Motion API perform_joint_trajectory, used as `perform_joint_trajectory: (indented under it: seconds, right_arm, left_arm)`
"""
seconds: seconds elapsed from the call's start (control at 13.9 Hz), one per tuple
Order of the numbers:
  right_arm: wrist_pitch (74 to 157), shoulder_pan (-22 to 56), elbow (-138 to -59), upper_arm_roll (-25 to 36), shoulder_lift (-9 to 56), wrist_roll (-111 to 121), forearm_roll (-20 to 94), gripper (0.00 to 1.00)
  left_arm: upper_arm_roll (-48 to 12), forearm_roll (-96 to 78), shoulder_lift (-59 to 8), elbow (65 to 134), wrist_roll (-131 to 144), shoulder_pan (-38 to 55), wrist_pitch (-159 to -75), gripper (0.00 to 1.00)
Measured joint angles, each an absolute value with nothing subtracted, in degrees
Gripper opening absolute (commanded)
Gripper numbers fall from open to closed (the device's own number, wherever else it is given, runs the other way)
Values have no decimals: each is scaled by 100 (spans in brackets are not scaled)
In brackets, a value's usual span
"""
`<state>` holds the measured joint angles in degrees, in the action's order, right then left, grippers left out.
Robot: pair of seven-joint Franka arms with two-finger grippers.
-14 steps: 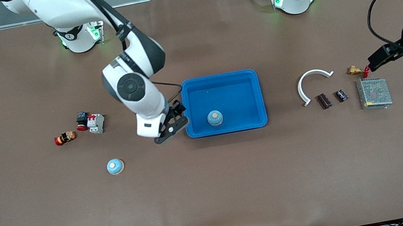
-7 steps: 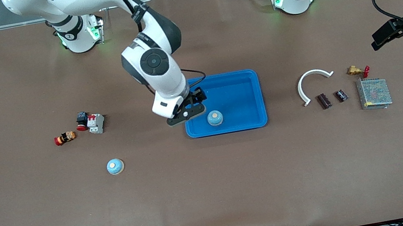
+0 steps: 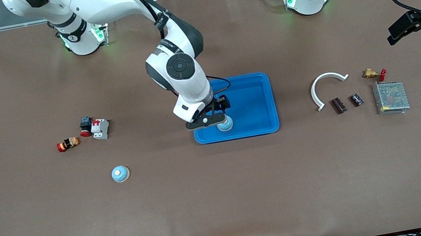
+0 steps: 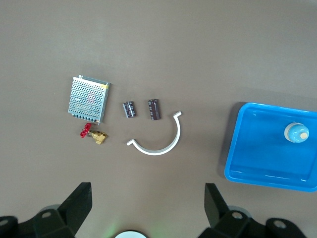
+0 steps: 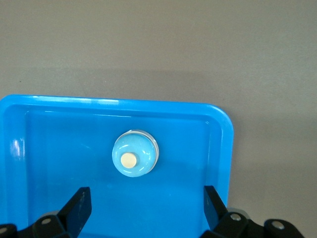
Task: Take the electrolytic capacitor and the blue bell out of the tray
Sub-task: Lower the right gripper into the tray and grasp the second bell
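Over at the right arm's end of the tabletop (image 3: 41, 231) there's a loose blue bell (image 3: 120, 174) plus some small red and black switch parts (image 3: 94, 128), but the one that matters, the blue bell in the tray (image 5: 135, 153), sits in the tray (image 3: 258, 97) by the rim nearest the front camera, and the right claw (image 3: 217, 119) hangs right above it, fingers apart, nothing held. So I'd say it's the bell-grabbing step, and next it needs to drop straight down, straddle the dome, pinch and lift clear of the rim. Toward the left arm's end, two dark capacitors (image 3: 347, 103) lie on the tabletop near a white curved piece (image 3: 326, 83) and a grey mesh box (image 3: 391, 96), so that part looks done, and the left claw (image 4: 148, 198) waits up high above them with fingers apart.
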<state>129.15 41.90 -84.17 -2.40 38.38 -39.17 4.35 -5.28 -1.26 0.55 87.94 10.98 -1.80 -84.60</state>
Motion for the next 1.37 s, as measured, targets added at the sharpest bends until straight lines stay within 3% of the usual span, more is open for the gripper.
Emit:
perform_joint_trajectory:
  seconds: [0.58, 1.37]
  right_arm:
    - [12922, 4191, -7721, -172, 4439, -4137, 389, 100]
    - [13273, 4323, -7450, -165, 5030, -4205, 295, 100]
  left_arm:
    - [-682, -82, 321, 9074, 1070, -147, -8705, 100]
    - [-781, 136, 426, 9221, 781, -166, -8874, 100]
